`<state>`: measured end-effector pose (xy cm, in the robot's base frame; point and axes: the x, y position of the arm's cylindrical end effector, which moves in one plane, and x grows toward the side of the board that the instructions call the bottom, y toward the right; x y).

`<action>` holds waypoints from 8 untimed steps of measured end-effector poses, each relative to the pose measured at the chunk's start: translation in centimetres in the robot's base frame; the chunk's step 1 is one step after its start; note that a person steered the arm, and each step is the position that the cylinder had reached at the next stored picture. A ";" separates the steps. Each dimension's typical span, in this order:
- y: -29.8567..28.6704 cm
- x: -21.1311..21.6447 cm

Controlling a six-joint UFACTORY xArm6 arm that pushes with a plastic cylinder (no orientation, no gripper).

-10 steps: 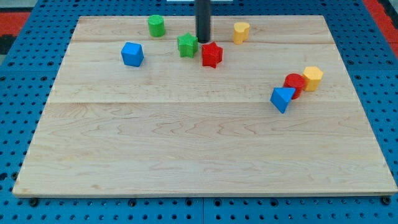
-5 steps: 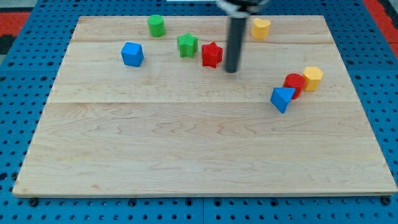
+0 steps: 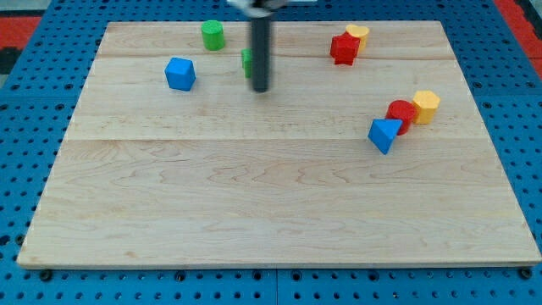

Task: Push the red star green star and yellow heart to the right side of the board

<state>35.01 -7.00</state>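
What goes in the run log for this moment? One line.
my tip just below green star | red star touching yellow heart, upper right

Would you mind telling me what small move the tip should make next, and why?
Probably shift my tip round to the view's left of the green star, ready to push it rightward. The star is mostly hidden behind the rod, left of board centre, while the red star and yellow heart already sit together further right.

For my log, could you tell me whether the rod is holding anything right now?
Nothing is held. My tip rests on the board just in front of the green star, mostly hidden behind the rod.
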 end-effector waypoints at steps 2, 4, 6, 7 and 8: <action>4.9 -7.5; 6.8 -5.0; 14.2 -5.2; 17.3 -5.8; 14.6 -1.8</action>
